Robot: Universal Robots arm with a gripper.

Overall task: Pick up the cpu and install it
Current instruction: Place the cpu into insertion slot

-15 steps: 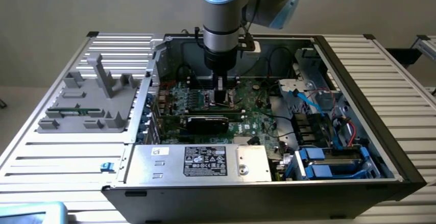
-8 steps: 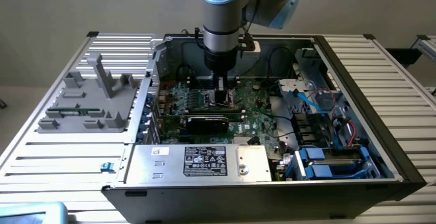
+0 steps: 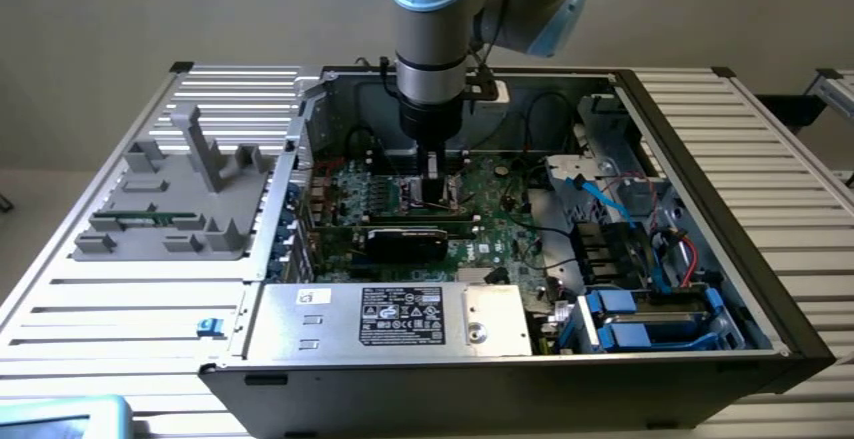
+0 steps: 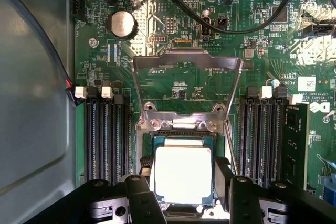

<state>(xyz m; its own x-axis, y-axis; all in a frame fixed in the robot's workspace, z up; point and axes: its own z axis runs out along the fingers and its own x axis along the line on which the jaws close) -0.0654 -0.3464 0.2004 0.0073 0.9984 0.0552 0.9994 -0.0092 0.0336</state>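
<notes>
The cpu (image 4: 184, 178), a flat square chip with a shiny silver top and a thin green rim, sits level over the socket (image 4: 178, 125) on the green motherboard. The socket's metal load plate (image 4: 186, 61) is swung open beyond it. My gripper (image 4: 184, 166) straddles the cpu, its black fingers (image 4: 148, 179) pressed against two opposite edges of the chip. In the exterior view, the gripper (image 3: 435, 194) reaches straight down into the open computer case (image 3: 694, 159), low over the board.
Memory slots (image 4: 107, 135) flank the socket, with a fitted memory stick (image 4: 296, 140) on one side. Black cables (image 4: 236, 27) cross the board near a coin battery (image 4: 122, 23). A silver labelled box (image 3: 387, 317), a black card (image 3: 420, 239) and a grey fixture (image 3: 167, 199) surround the work area.
</notes>
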